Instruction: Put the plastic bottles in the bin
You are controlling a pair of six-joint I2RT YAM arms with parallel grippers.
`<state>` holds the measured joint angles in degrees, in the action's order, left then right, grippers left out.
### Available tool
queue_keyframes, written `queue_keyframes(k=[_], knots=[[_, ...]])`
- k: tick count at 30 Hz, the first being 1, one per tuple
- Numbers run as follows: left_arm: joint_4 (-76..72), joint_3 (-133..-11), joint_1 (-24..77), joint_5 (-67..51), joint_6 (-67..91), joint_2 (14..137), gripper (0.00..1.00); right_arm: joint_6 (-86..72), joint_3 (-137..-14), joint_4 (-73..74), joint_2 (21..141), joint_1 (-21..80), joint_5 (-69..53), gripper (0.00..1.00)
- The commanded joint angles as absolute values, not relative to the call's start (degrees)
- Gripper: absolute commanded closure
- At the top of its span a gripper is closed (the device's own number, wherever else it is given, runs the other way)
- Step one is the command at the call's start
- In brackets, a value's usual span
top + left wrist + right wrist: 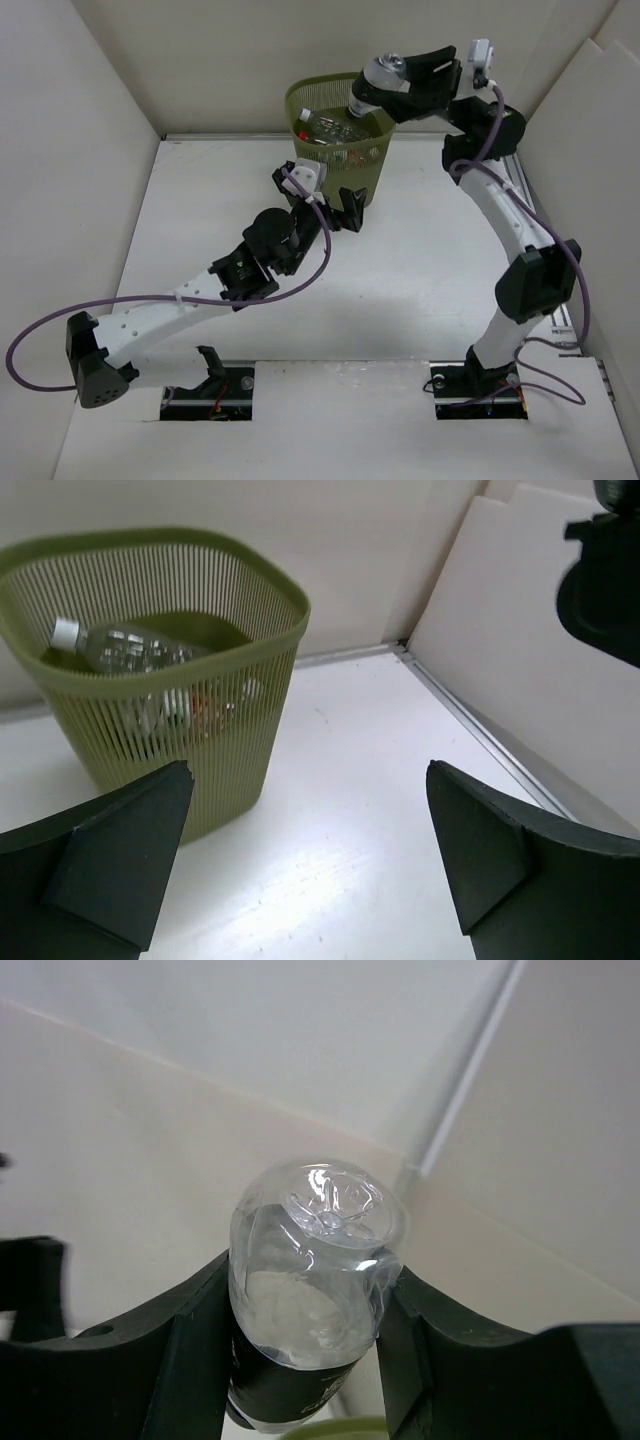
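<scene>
The olive-green mesh bin (372, 172) stands at the back of the table; it also shows in the left wrist view (150, 770). Several clear plastic bottles (335, 128) lie inside it, one with a white cap (125, 648). My right gripper (408, 75) is shut on a clear bottle with a black label (310, 1290), held neck-down over the bin's right rim; its base points up (383, 72). My left gripper (310, 865) is open and empty, high over the table just in front of the bin (345, 212).
White walls enclose the table on the left, back and right. The right wall's base rail (480, 730) runs well to the right of the bin. The right arm (500, 210) arches along the right side.
</scene>
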<state>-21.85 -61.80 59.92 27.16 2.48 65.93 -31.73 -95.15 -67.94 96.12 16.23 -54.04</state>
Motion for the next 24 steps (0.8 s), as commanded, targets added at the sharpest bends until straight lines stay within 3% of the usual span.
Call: queue_keyframes(k=[1, 4, 5, 6, 8, 11, 15, 19, 24], knots=[[-17.2, -60.6, 60.0, 31.6, 10.5, 63.3, 0.0, -25.8, -104.2, -63.5, 104.7, 14.6, -51.5, 1.0], [-8.5, -61.1, 60.0, 34.4, 16.6, 62.8, 0.0, -23.1, -116.2, -57.9, 116.2, 14.1, -51.5, 1.0], [-3.7, -61.8, 60.0, 35.1, 18.0, 62.8, 0.0, -20.7, -119.1, -52.4, 121.3, 14.1, -51.5, 0.93], [-1.3, -62.4, 60.0, 37.2, 20.6, 62.2, 0.0, -19.7, -121.7, -50.2, 123.6, 14.1, -52.0, 0.73], [3.6, -62.9, 60.0, 39.3, 23.5, 60.9, 0.0, -19.2, -128.1, -48.2, 127.6, 14.1, -52.0, 0.0], [11.0, -62.9, 60.0, 42.7, 27.7, 59.4, 0.0, -18.6, -129.2, -46.8, 129.5, 13.5, -52.0, 0.0], [16.5, -64.8, 56.8, 41.8, 31.0, 58.8, 0.0, -13.9, -123.6, -43.8, 123.2, 12.3, -51.5, 0.0], [18.1, -65.3, 56.1, 42.0, 32.6, 59.9, 0.0, -0.1, -117.9, -22.7, 111.7, 10.1, -50.0, 0.0], [18.1, -64.2, 56.1, 41.4, 34.4, 62.7, 0.0, 5.7, -108.4, -17.7, 103.3, 6.7, -49.9, 0.0]])
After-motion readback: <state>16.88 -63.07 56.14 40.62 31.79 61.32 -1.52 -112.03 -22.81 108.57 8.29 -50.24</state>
